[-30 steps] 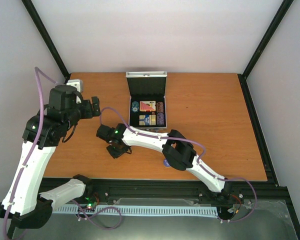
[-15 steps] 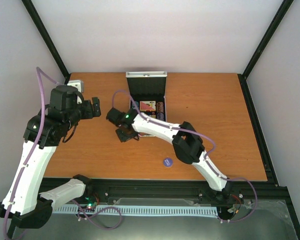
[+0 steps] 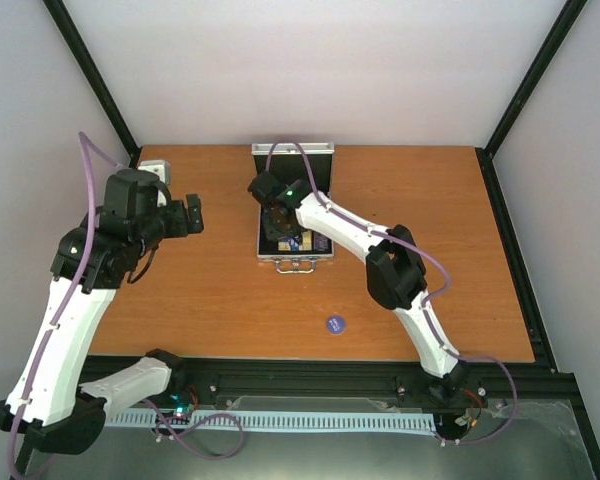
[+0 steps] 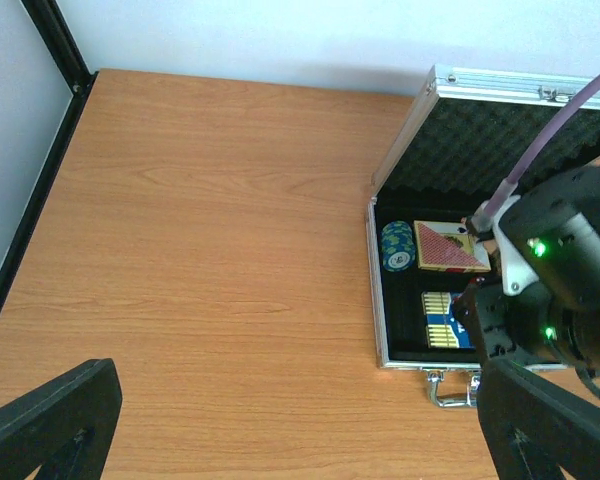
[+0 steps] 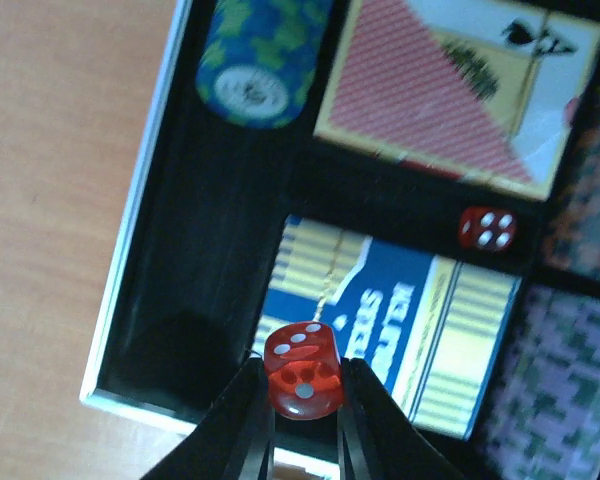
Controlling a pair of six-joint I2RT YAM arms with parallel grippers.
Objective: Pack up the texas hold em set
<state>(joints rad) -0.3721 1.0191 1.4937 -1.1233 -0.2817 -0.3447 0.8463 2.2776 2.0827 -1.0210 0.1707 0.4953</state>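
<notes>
Matt wood-grain counter (image 3: pixel 430 250). Silver metal-edged case (image 4: pixel 375 300) with bumpy black foam inside its lid. A translucent, glossy red plastic die (image 5: pixel 302 384); a smooth printed card deck (image 5: pixel 440 100).

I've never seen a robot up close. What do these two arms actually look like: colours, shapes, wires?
The left arm and the right arm are slim white shells linked by chunky black joints. A loose purple cable loops along each one. A small green light glows near the right wrist. Each arm ends in a black two-finger claw: the left gripper and the right gripper.
</notes>
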